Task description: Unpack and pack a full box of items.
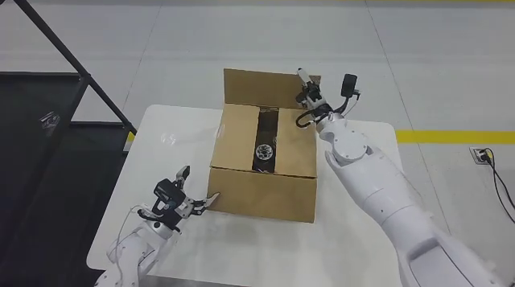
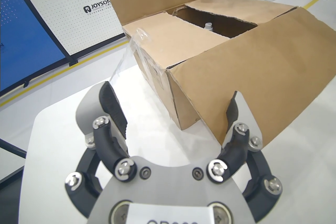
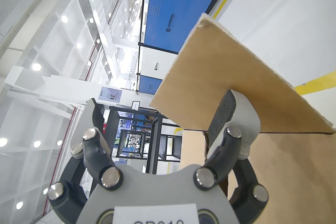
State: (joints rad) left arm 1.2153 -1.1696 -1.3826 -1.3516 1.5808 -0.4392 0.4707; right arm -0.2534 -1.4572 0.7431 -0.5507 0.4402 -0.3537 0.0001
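A brown cardboard box [image 1: 265,146] stands in the middle of the white table [image 1: 362,231]. Its two side flaps lie folded in, leaving a gap where a grey-capped bottle [image 1: 264,154] [image 2: 208,26] shows. The far flap [image 1: 261,86] [image 3: 236,78] stands upright. My right gripper [image 1: 306,90] [image 3: 160,112] is open at that flap's far right corner, one finger [image 3: 228,109] against the cardboard. The near flap [image 2: 252,78] hangs outward. My left gripper [image 1: 189,190] [image 2: 173,109] is open low at the box's near left corner, one finger [image 2: 236,114] touching the flap's edge.
A strip of clear tape [image 2: 131,51] peels off the box's left side, and a clear scrap [image 1: 169,137] lies on the table to the left. A black frame [image 1: 64,86] stands beyond the table's left edge. The table's near right part is bare.
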